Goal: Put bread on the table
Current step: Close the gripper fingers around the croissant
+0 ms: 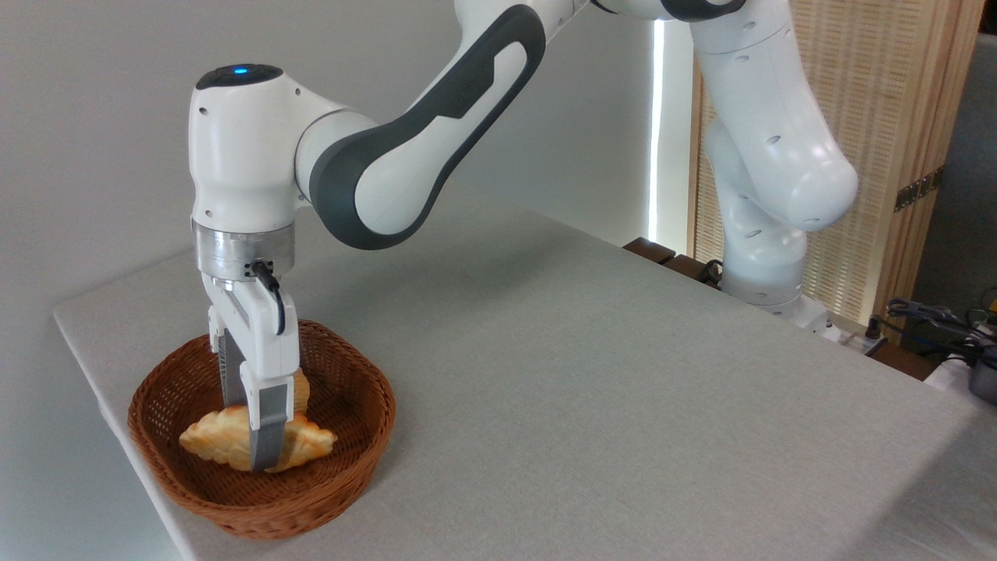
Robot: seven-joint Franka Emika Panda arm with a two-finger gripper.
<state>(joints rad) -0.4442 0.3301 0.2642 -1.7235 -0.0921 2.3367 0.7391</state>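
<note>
- The pincer (261, 456) pointed straight down into the wicker basket (354, 460) at the near left corner of the desk (592, 374).
- Its fingers (269, 436) straddled the bread (214, 436), one grey finger crossing the pastry's front face about midway along, the other behind it and mostly hidden; the pincer was open, not clamped on the bread.
- The bread was a long pale-golden pastry with ridged segments and pointed browned ends, and it sat inside the basket, lying roughly left to right with its tips clear of the basket walls.
- Whether the bread rested on the basket floor or hung just above it could not be told.
- A second, smaller golden-brown piece (301, 389) showed just behind the pincer, partly hidden by it, also within the basket.
- The basket was brown, rounded and shallow, and it stood close to the desk's left edge.
- The desk was covered in light grey-white fabric.
- The white and grey arm (436, 132) reached in from the upper right, its base standing at the far right side of the desk, beside a wooden slatted screen (880, 117).
</note>
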